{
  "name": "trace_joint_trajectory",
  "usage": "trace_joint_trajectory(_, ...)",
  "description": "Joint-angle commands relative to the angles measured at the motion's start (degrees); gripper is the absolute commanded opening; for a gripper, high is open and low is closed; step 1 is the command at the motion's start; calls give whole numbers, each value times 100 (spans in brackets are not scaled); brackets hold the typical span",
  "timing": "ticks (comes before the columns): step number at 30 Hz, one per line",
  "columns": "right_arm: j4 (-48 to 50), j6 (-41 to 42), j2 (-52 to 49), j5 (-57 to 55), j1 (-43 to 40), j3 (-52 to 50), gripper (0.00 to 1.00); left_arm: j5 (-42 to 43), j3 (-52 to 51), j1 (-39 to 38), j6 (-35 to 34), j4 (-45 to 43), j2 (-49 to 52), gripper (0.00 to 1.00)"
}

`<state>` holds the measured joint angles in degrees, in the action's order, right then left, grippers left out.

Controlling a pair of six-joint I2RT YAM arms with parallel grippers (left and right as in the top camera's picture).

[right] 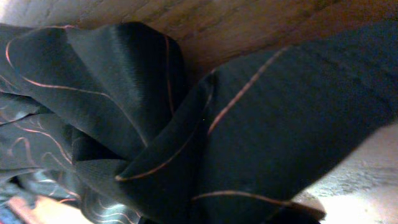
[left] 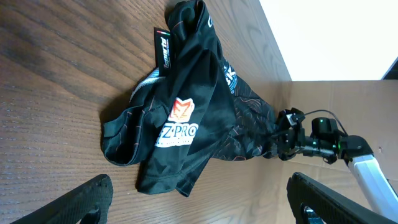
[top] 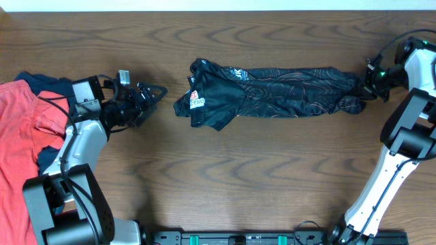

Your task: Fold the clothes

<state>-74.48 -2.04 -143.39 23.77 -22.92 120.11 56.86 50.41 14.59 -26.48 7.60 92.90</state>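
Observation:
The black jersey (top: 279,90) with wavy contour lines and white and orange logos lies stretched in a long bunched strip across the back middle of the table. My right gripper (top: 364,87) is at its right end and is shut on the bunched cloth; the right wrist view is filled with black folds (right: 186,124). My left gripper (top: 155,94) is open and empty, just left of the jersey's logo end (left: 177,118), not touching it. A red top (top: 24,136) and a navy top (top: 41,82) lie piled at the far left.
The wooden table (top: 238,184) extends in front of the jersey. The pile of tops lies under my left arm at the left edge. A white wall runs along the table's back edge (top: 272,5).

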Motion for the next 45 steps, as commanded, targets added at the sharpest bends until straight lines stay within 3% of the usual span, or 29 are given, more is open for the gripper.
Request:
trace_joint_trajectory(1, 55, 70, 214, -824, 273, -157, 2, 79, 92, 22, 138, 31, 0, 91)
trace_joint_trajectory(15, -553, 70, 1934, -1445, 1722, -157, 1, 79, 92, 17, 138, 122, 0, 91)
trace_joint_trajectory(32, -1207, 358, 1853, -1628, 2481, -164, 1, 81, 92, 17, 138, 249, 0, 91)
trace_joint_trajectory(45, -916, 782, 1233, -1620, 3224, -173, 1, 81, 92, 17, 138, 247, 0, 91)
